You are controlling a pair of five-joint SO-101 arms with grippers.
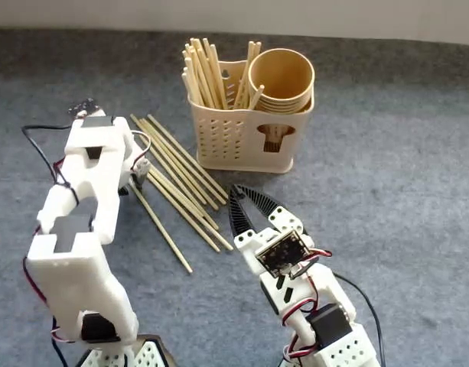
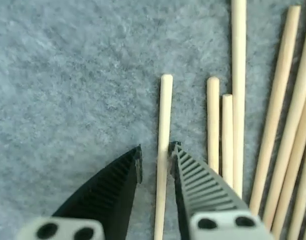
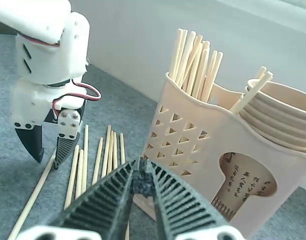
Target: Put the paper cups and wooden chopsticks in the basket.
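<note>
The left hand (image 2: pixel 155 155) is spread, one jaw on each side of a chopstick (image 2: pixel 165 110) near its far end. The loose chopsticks (image 1: pixel 180 176) lie flat on the tabletop (image 1: pixel 387 176), their long axes slanting from the far-left corner toward the near-right corner. The basket (image 1: pixel 242 138), near the far edge, holds standing chopsticks (image 1: pixel 207 73) and paper cups (image 1: pixel 284 76). The right hand (image 3: pixel 143 172) is pressed together.

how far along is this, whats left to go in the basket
Done: paper cups and a bundle of chopsticks stand in the basket. In hand: left hand, open, straddles one loose chopstick. Left: that one plus the other loose chopsticks beside it.
</note>
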